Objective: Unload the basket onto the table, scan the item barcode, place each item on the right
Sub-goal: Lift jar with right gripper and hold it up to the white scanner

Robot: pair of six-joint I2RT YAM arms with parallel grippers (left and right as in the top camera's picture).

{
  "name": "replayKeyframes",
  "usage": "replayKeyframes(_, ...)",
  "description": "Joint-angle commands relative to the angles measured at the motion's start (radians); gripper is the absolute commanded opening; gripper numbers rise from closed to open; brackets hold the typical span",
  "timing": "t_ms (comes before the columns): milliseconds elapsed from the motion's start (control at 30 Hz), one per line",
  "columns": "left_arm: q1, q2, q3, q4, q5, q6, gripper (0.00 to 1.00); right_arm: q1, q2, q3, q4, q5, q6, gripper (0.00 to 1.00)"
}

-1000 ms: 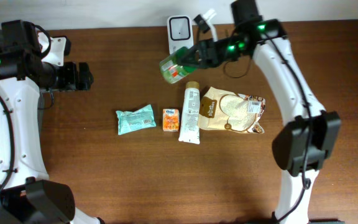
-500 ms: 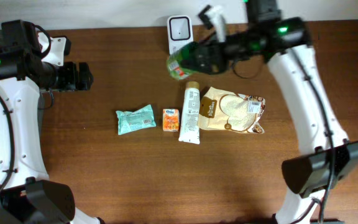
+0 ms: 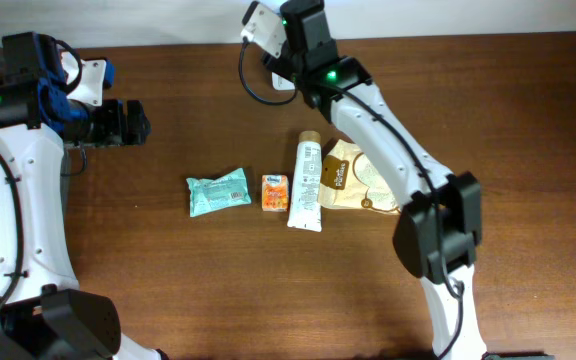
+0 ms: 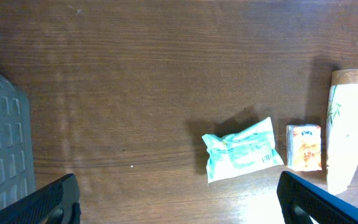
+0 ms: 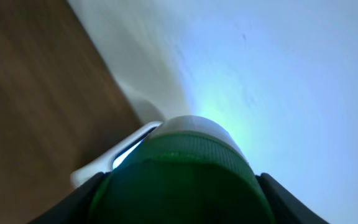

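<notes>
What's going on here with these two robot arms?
The right gripper holds a green bottle up by the white scanner at the back edge of the table, apparently for a barcode scan. The left gripper hangs open at the left, holding nothing. A teal packet, small orange box, tube and bag lie mid-table.

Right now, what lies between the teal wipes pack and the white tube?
A small orange box lies there; the overhead and left wrist views both show it.
</notes>
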Motion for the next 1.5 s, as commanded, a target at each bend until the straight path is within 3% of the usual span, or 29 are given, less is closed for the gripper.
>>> replayKeyframes(0,0.002,0.005,0.002,0.000,0.015,0.020,0.99,0.002,0.095,0.022,0.137,0.098,-0.305,0.55)
replayKeyframes(167,0.002,0.005,0.002,0.000,0.015,0.020,0.99,-0.010,0.182,0.022,0.359,0.172,-0.507,0.57)
replayKeyframes(267,0.002,0.005,0.002,0.000,0.015,0.020,0.99,-0.031,0.199,0.022,0.387,0.169,-0.627,0.57)
replayKeyframes(500,0.002,0.005,0.002,0.000,0.015,0.020,0.99,-0.029,0.199,0.022,0.270,0.135,-0.626,0.56)
replayKeyframes(767,0.002,0.005,0.002,0.000,0.015,0.020,0.99,-0.023,0.195,0.022,0.307,0.147,-0.624,0.57)
replayKeyframes(967,0.002,0.005,0.002,0.000,0.015,0.020,0.99,-0.010,0.057,0.022,0.276,0.145,-0.352,0.56)
replayKeyframes(1100,0.002,0.005,0.002,0.000,0.015,0.020,0.99,0.003,-0.115,0.022,0.058,0.064,-0.061,0.56)
replayKeyframes(1233,0.002,0.005,0.002,0.000,0.015,0.020,0.99,-0.004,-0.322,0.022,-0.273,-0.282,0.212,0.56)
replayKeyframes(1333,0.002,0.005,0.002,0.000,0.015,0.020,0.99,-0.026,-0.428,0.022,-0.505,-0.444,0.254,0.53)
replayKeyframes(1467,0.002,0.005,0.002,0.000,0.015,0.020,0.99,-0.092,-0.472,0.022,-0.793,-0.410,0.254,0.49)
